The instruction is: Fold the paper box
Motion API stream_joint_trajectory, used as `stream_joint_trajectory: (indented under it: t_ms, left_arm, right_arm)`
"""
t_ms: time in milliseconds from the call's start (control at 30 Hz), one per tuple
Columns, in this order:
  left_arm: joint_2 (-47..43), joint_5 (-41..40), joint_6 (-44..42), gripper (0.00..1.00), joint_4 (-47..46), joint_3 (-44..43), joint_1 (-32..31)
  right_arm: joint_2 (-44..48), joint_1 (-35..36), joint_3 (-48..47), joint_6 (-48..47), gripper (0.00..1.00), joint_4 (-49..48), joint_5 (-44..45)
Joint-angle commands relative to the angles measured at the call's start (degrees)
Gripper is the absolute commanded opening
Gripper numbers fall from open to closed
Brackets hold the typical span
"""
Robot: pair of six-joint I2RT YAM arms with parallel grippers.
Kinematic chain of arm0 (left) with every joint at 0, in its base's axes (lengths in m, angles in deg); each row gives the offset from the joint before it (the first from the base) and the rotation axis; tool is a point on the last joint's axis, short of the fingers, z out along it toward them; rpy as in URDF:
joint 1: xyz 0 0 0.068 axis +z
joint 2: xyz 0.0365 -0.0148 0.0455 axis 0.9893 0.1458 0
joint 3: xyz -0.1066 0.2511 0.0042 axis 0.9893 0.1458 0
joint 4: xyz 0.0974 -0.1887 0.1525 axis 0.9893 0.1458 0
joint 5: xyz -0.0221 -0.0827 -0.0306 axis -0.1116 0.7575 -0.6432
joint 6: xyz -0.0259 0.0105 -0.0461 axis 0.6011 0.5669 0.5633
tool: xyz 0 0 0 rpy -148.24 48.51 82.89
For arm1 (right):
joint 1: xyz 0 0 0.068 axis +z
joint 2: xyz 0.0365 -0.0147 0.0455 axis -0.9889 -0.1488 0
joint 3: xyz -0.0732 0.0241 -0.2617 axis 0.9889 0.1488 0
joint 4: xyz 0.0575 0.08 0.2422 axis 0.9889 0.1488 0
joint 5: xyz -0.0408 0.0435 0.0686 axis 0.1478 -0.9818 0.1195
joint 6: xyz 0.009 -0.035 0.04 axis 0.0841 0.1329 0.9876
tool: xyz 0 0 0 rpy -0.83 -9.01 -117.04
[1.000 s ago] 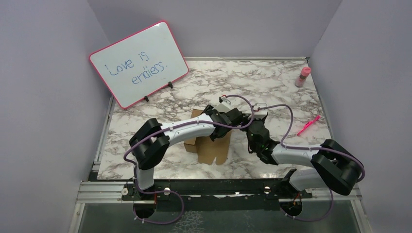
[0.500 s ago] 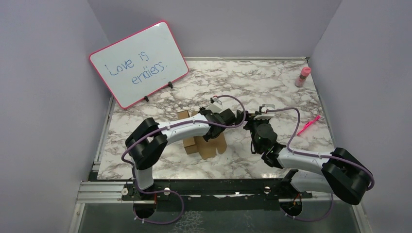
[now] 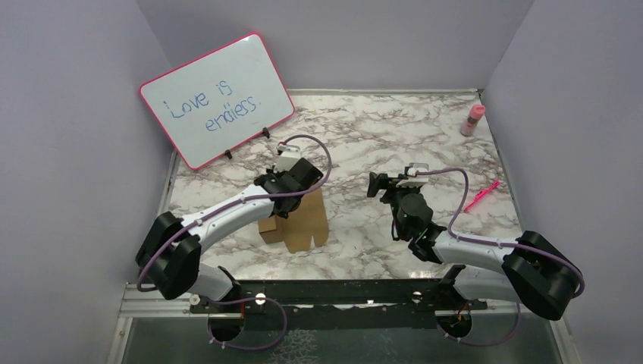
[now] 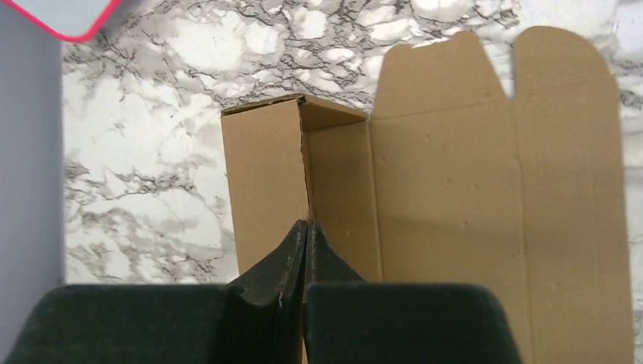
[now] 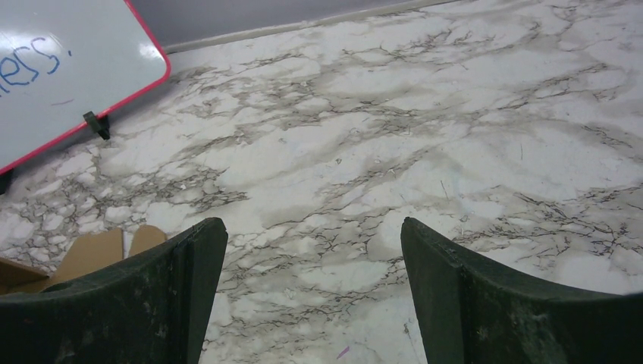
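The paper box [image 3: 305, 221] is a brown cardboard sheet, partly folded, standing on the marble table left of centre. My left gripper [image 3: 282, 202] is at its top left. In the left wrist view it [image 4: 305, 225] is shut on the upright edge of the paper box [image 4: 455, 189], between a narrow side panel and the wide panel with rounded flaps. My right gripper [image 3: 374, 184] is open and empty, to the right of the box and apart from it. In the right wrist view it [image 5: 313, 221] hovers over bare marble, with a corner of the box [image 5: 95, 254] at lower left.
A whiteboard [image 3: 216, 98] with a pink rim stands at the back left. A pink bottle [image 3: 474, 119] stands at the back right. A pink pen [image 3: 482, 195] lies near the right edge. Purple walls enclose the table.
My left arm has swung to the left and the paper box has moved left with it. My right gripper has hardly moved and stands apart from the box.
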Motion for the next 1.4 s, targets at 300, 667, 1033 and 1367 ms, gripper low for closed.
stream_joint_trajectory:
  t_ms: [300,667,1033,1367]
  left_arm:
    - [-13.0,13.0,0.6,0.41,-6.9,6.0,9.3]
    - [-5.2,5.6,4.1,0.72,5.7,0.8,9.3]
    - [0.0,4.6,4.3,0.75,6.9,1.0,11.8]
    - [-6.1,14.5,3.0,0.54,-1.4,6.0,15.8]
  right_arm:
    - [0.4,-0.3,0.0,0.3,0.89,-1.5,-0.8]
    - [-0.6,-0.6,-0.5,0.7,0.89,-0.9,-1.8]
    - [-0.9,-0.9,-0.8,0.9,0.89,-0.4,-2.6]
    - [-0.5,-0.9,-1.0,0.9,0.89,-0.1,-3.8]
